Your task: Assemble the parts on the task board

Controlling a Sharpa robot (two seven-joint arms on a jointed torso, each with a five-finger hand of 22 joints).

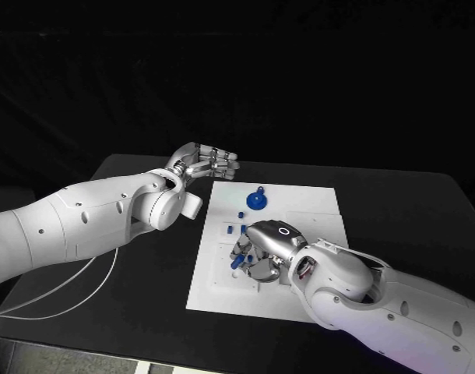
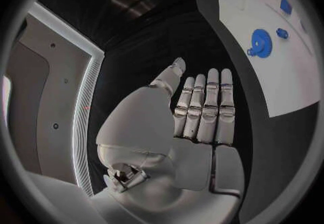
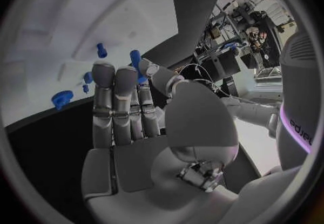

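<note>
Head view: task board (image 1: 305,204), a white plate, lies mid-table on the black table (image 1: 417,210). Left hand (image 1: 202,164) hovers just off the board's far left corner, above bare table.

Left hand, left wrist view (image 2: 196,116): fingers (image 2: 210,105) straight and pressed side by side, thumb set apart; palm empty, touching nothing.

Right hand (image 1: 262,248): hangs over the near half of the board, fingers curled downward. In the right wrist view (image 3: 128,110) a blue peg (image 3: 135,62) sits pinched between the thumb and a fingertip; the other fingers (image 3: 102,94) stand close together and upright.

Parts: a blue gear (image 1: 257,201) rests on the far half of the board, well apart from both hands; the same gear (image 2: 260,42) shows in the left wrist view. Small blue pieces (image 1: 240,229) lie just beside the right hand's fingers.

Room: bare white board to the right of the gear and along the near edge; open black table on both sides of the board.
</note>
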